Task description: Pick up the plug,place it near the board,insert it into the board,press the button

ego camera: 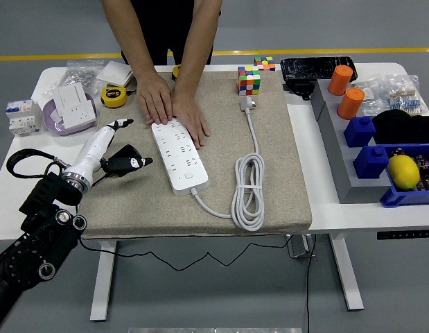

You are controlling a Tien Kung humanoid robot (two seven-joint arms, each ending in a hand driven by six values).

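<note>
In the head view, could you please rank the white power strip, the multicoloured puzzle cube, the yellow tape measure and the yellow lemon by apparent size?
1. White power strip, clearly largest.
2. Yellow lemon.
3. Multicoloured puzzle cube and yellow tape measure: similar size, not ranked. The lemon's lead is slim, and it lies nearer the camera.

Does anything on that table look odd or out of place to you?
A person's hands press flat on the far end of the power strip, right in the workspace. The strip lies at an angle. Its plug sits unplugged beside the puzzle cube.
</note>
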